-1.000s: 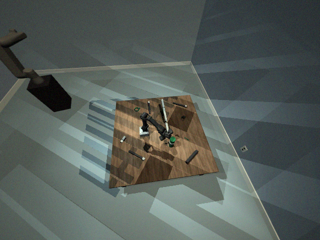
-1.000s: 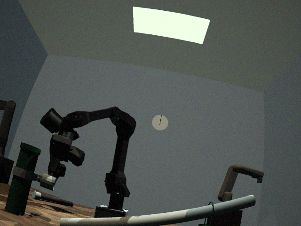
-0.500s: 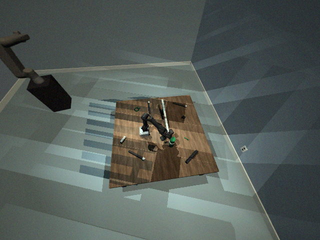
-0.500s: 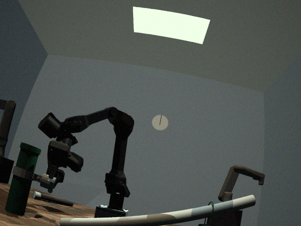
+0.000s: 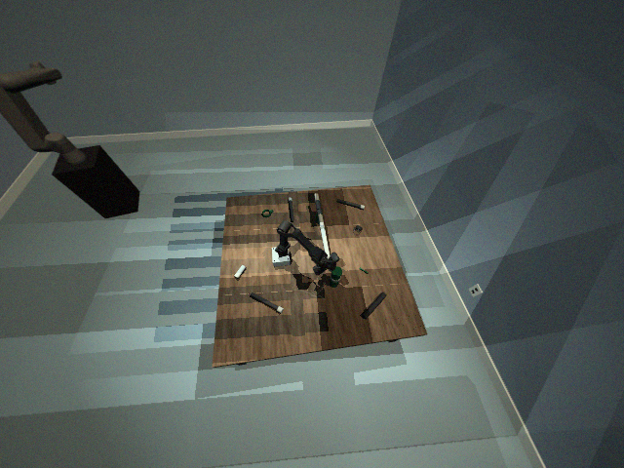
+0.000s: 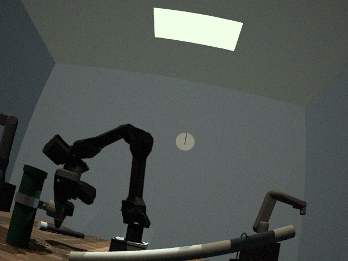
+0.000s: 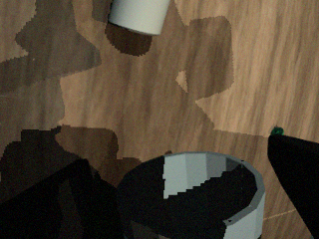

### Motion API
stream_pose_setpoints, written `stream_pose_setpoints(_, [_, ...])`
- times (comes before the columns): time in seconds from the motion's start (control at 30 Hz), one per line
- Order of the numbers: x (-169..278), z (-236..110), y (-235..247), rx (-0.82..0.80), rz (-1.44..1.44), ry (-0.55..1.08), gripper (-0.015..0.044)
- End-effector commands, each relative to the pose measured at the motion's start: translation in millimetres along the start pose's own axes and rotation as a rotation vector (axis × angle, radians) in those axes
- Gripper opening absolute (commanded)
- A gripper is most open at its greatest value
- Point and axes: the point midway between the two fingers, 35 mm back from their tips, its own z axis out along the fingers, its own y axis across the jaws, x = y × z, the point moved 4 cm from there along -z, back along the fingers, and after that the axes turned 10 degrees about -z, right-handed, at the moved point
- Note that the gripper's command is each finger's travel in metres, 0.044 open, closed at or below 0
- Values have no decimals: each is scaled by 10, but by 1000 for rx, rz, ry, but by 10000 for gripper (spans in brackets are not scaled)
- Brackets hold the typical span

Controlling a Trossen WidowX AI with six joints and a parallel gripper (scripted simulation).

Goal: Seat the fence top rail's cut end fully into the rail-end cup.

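The green post (image 5: 335, 274) (image 6: 20, 224) stands upright on the table with its metal brace band (image 6: 26, 199) around its upper half, below the cap. The grey rail-end cup (image 6: 51, 210) (image 7: 199, 171) hangs from the band, its open mouth showing in the wrist view. My gripper (image 6: 61, 220) (image 7: 179, 158) is open, with one finger on each side of the cup; contact with it cannot be told. The long white rail (image 5: 324, 236) (image 6: 126, 255) (image 7: 140, 15) has its cut end apart from the cup. A thin green loop (image 6: 244, 232) encircles the rail near its other end.
Dark bars (image 5: 264, 302) (image 5: 373, 305) lie on the table (image 5: 272, 337), with others at the back. A short white piece (image 5: 240, 272), a green ring (image 5: 266, 214) and a small green part (image 5: 364, 270) also lie there.
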Motion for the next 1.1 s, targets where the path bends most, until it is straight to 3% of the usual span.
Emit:
stream_pose_setpoints(0.0, [-6,14,10,-4,4,-1,282])
stream_pose_setpoints(0.23, [-6,14,10,-4,4,-1,99])
stream_pose_setpoints(0.3, [-6,14,10,-4,4,-1,85])
stream_pose_setpoints(0.4, [-6,22,-4,-6,19,7,7])
stream_pose_setpoints(1.07, [-1,94,-132,-18,153,83,0])
